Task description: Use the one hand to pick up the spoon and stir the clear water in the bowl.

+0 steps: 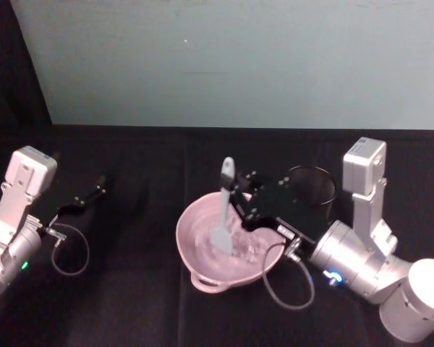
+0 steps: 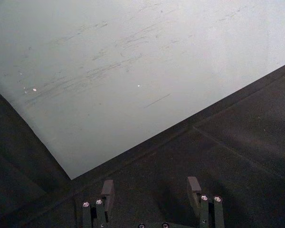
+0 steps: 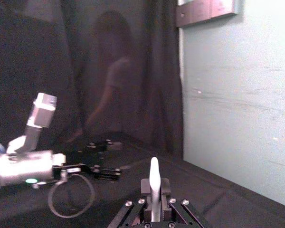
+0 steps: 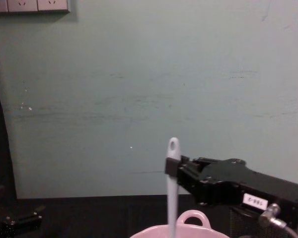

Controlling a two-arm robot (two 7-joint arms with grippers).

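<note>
Standing by the black-cloth table (image 1: 130,303), going left to right. The left gripper (image 1: 87,196), black with little screws, lies parked low over the cloth, well apart from everything, out at the bowl's 9 o'clock. Its fingers (image 2: 108,192) are spread wide.

Dead centre sits the pale pink round bowl (image 1: 182,233), with the small loop handle on its rim at 6 o'clock. The white plastic spoon (image 1: 223,213) stands nearly upright in it. Its flat paddle blade is down inside the bowl, and the slim handle with the hole in its end pokes up top.

The right gripper (image 1: 240,196), black and blocky with a small white label, reaches in from the bowl's 3 o'clock. It's pinching the spoon's handle near the top, just below the hole. Honestly can't make out the water against the glossy inside.

A black wire-mesh cup (image 1: 315,184) stands at the bowl's 2 o'clock, right behind that gripper's body.
</note>
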